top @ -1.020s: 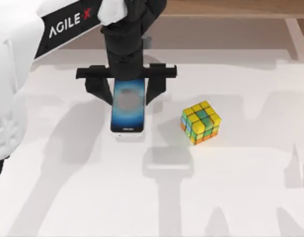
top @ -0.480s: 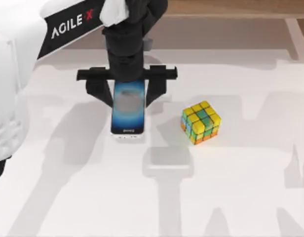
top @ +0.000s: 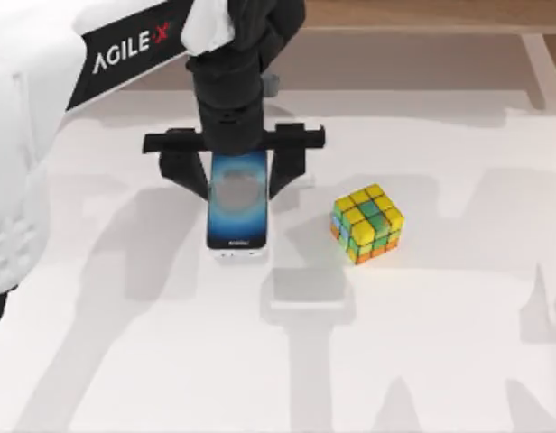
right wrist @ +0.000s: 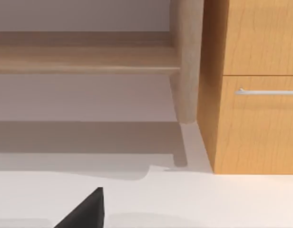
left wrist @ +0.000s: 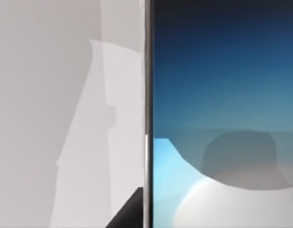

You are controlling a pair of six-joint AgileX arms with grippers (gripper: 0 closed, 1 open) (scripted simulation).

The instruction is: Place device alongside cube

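Note:
The device, a slim phone with white edges and a blue-grey screen, hangs just above the white table at centre left, its long side running front to back. My left gripper is shut on its far half, one black finger on each long edge. Up close in the left wrist view, the device's screen runs beside bare table. The cube, mostly yellow with green, blue and orange tiles, sits about a phone's width to the device's right. A dark part of my right gripper shows at the bottom of the right wrist view.
The white table stretches open in front of and to the right of the cube. Beyond the table's far edge, the right wrist view shows a wooden cabinet with a drawer handle and a wooden post.
My left gripper has carried the device a little to the right and toward the front, closer to the cube. The cube has not moved.

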